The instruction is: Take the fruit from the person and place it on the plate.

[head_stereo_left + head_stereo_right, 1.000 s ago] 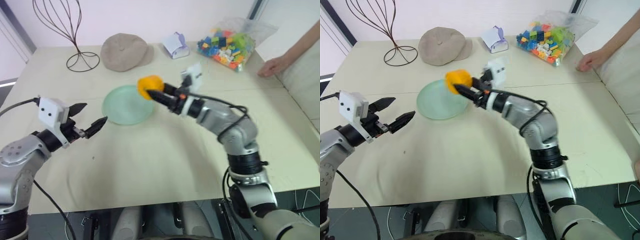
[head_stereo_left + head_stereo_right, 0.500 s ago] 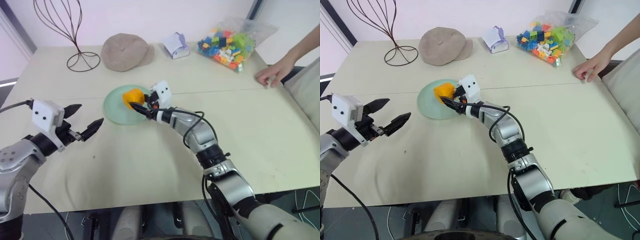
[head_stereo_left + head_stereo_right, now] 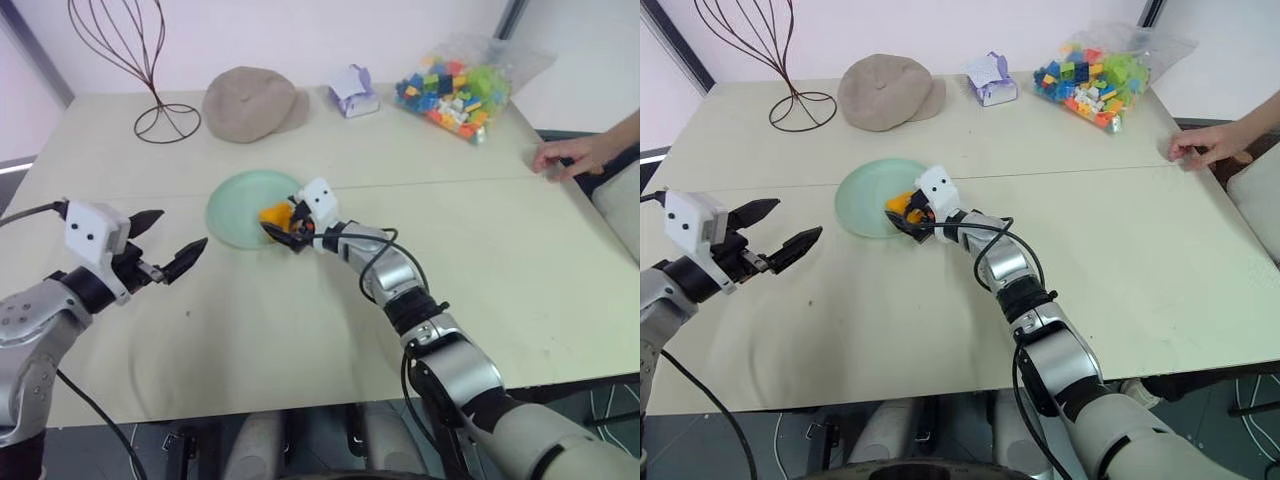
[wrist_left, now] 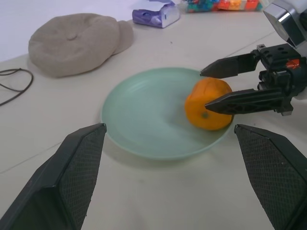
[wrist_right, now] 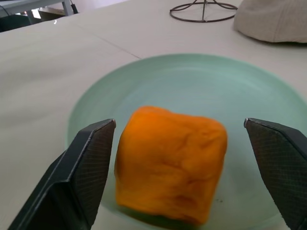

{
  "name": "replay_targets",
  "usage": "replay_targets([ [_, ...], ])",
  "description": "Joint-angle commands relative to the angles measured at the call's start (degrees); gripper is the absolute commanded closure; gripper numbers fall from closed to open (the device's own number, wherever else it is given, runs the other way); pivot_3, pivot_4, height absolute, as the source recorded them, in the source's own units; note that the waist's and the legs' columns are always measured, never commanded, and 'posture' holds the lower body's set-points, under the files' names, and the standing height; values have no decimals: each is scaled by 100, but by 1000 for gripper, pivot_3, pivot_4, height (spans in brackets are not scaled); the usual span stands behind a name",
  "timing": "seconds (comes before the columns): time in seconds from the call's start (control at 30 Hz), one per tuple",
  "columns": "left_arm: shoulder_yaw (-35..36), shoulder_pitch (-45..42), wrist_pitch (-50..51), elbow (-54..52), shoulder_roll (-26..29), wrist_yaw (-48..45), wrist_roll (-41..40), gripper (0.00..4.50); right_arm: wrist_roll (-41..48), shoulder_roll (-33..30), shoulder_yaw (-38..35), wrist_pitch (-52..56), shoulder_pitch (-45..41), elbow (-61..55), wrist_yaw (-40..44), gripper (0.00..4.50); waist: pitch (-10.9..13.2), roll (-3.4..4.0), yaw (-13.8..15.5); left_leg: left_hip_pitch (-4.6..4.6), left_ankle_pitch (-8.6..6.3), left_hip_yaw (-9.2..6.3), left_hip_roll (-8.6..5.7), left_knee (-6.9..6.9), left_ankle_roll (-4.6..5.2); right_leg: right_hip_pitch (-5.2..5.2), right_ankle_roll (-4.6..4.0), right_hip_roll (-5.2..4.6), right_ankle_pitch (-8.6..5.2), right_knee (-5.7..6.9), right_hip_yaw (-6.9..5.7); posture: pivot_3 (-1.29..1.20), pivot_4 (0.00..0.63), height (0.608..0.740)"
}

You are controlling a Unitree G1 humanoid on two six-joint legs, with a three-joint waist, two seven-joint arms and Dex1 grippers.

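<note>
The right gripper (image 4: 225, 86), two slim black fingers on a silver-grey arm, is standing spread apart around the round orange-yellow fruit (image 4: 207, 104), a gap showing on either side of it in the right wrist view. The fruit is sitting on the round, flat, pale mint-green plate (image 4: 144, 115), close to the rim nearest the right arm. The plate is lying on the pale beige table (image 3: 300, 330), near its middle.

The left gripper (image 3: 172, 245) is hovering above the table, well apart from the plate on the robot's left, its black fingers spread wide and holding nothing.

Beyond the plate, a beige-brown soft cap (image 3: 250, 102) is lying beside a dark wire stand (image 3: 150, 70). A small folded purple-and-white packet (image 3: 352, 90) and a clear bag of multicoloured toy bricks (image 3: 455, 85) are sitting toward the far right. The person's bare hand (image 3: 570, 155) is resting at the table's right edge, well apart from the plate.
</note>
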Motion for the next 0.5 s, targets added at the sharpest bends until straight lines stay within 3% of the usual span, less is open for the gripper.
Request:
replay_targets([
  [0.03, 48, -102, -17, -78, 100, -55, -54, 0, 232, -340, -310, 449, -71, -1187, 196, 12, 0, 1, 10, 0, 0, 0, 0, 0, 0, 1, 0, 0, 0, 0, 0, 0, 150, 740],
  [0.1, 27, -130, 12, -57, 119, -113, -83, 0, 433, -679, -409, 975, 114, -2072, 402, 12, 1, 2, 32, -1, 0, -1, -1, 0, 0, 0, 0, -2, 0, -2, -1, 0, 150, 740],
  [0.23, 10, -133, 104, 11, 244, -336, -180, 0, 1260, -2005, -777, 2300, 713, -4231, 1235, 12, 1, 1, 66, -4, -2, -8, -2, 0, 4, 7, 0, -5, -1, -11, -8, 0, 150, 740],
  [0.4, -2, -68, 207, 34, 351, -564, -305, 0, 1855, -3539, -1324, 3074, 1403, -5346, 1993, 12, 1, 1, 29, 1, -3, -6, 2, 0, 7, 12, -4, -3, -3, -12, -7, 0, 150, 740],
  [0.5, -17, -72, 248, 41, 372, -628, -369, 0, 2093, -3987, -1585, 3260, 1604, -5494, 2126, 12, 2, 3, 23, 3, -3, -3, 4, 1, 8, 13, -19, -1, -12, -10, -2, 0, 150, 740],
])
